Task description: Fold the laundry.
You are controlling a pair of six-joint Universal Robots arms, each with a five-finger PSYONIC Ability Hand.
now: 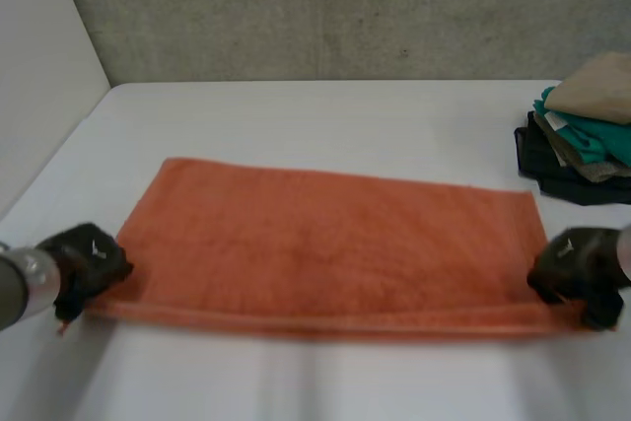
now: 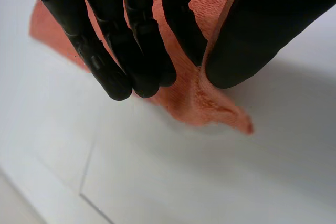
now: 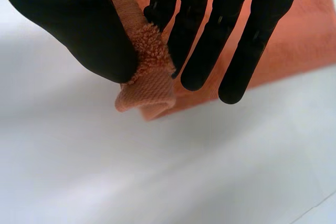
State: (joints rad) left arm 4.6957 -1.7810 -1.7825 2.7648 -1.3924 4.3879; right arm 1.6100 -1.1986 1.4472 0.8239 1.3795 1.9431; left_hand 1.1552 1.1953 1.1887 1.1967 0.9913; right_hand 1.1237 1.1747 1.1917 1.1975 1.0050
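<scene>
1. On the white desk [image 1: 296, 115], an orange towel [image 1: 325, 244] lies mostly flat in the middle. Its long sides run across from the robot's left to its right.
2. At the towel's near left corner, the left robot hand [image 1: 87, 265] grips the cloth. Its wrist view shows the corner pinched between the thumb [image 2: 262, 30] and straight fingers [image 2: 136, 51], with a small tip of cloth poking out past them.
3. At the near right corner, the right robot hand [image 1: 577, 268] grips in the same way. The thumb [image 3: 89, 30] presses a bunched bit of corner against the fingers [image 3: 199, 40].
4. At the far right of the desk, apart from the towel, sits a pile of folded clothes [image 1: 587, 135] in tan, teal and dark colours.
5. Judging by this, the step in hand is moving the raised near edge before a fold. Both near corners are held, but the towel's body lies flat and no fold is made yet.
6. The next move likely calls for both hands to lift higher together, keeping the near edge taut. They would then carry it over to the far edge and set corner on corner before letting go.
</scene>
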